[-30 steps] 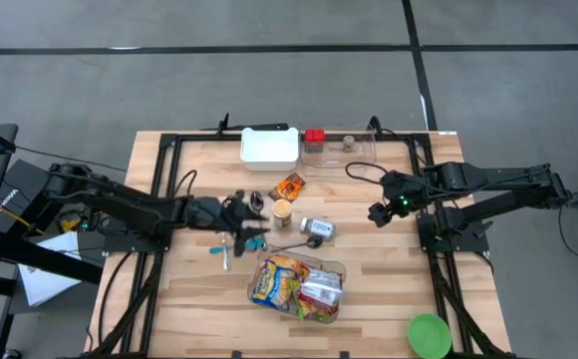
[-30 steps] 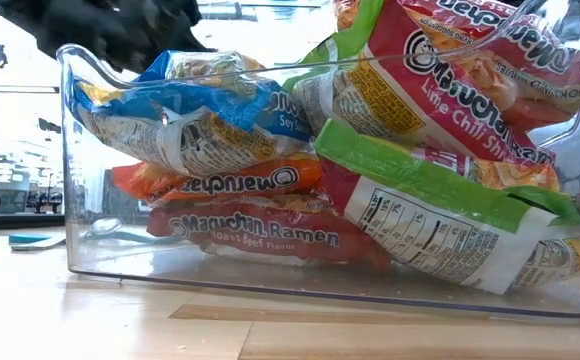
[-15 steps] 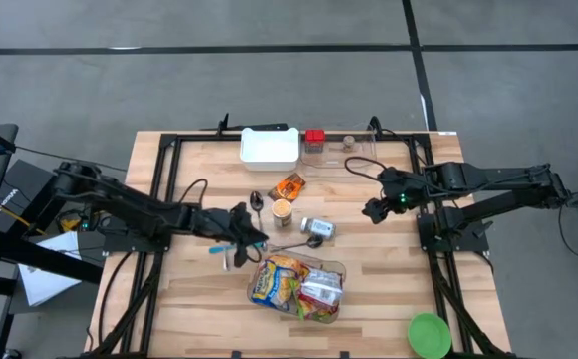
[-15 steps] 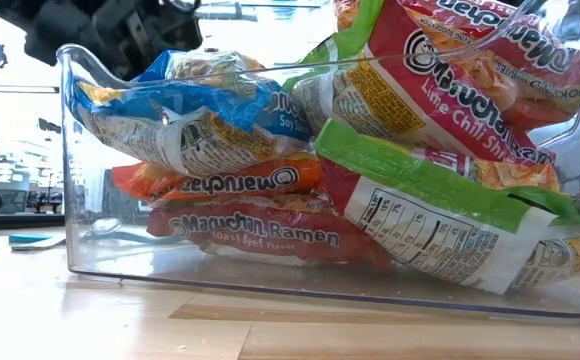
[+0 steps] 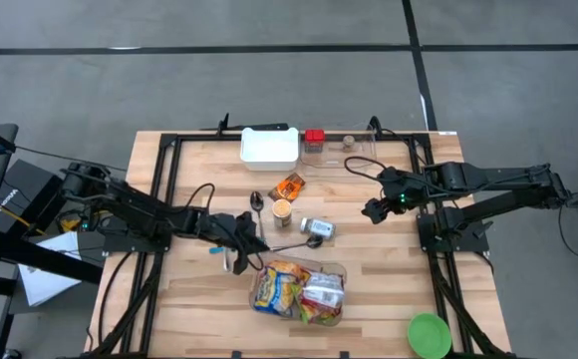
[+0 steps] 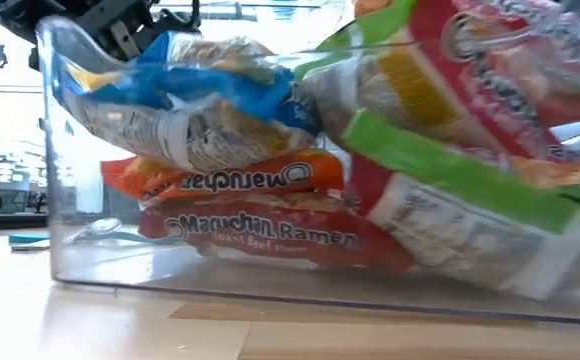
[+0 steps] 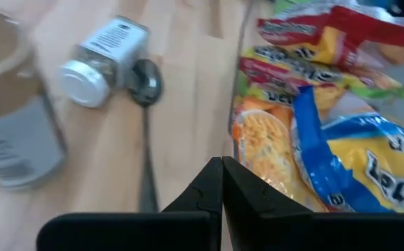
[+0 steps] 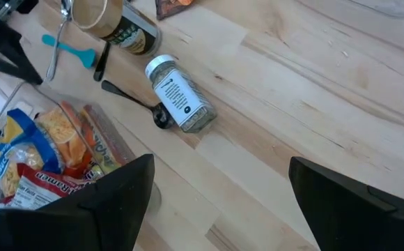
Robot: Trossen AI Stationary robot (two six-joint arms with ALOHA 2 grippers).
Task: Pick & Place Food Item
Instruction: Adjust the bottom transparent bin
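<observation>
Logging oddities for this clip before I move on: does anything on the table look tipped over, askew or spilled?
The spice jar lies on its side on the table, cap on, nothing spilled. A black spoon lies touching it. The clear bin holds ramen packets heaped at angles above its rim. The shut left gripper is at the bin's edge.

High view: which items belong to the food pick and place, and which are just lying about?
Job:
clear bin of ramen packets
left gripper, shut at the bin's edge

Lying about:
spice jar
white container
green bowl
right gripper, open, waiting
</observation>
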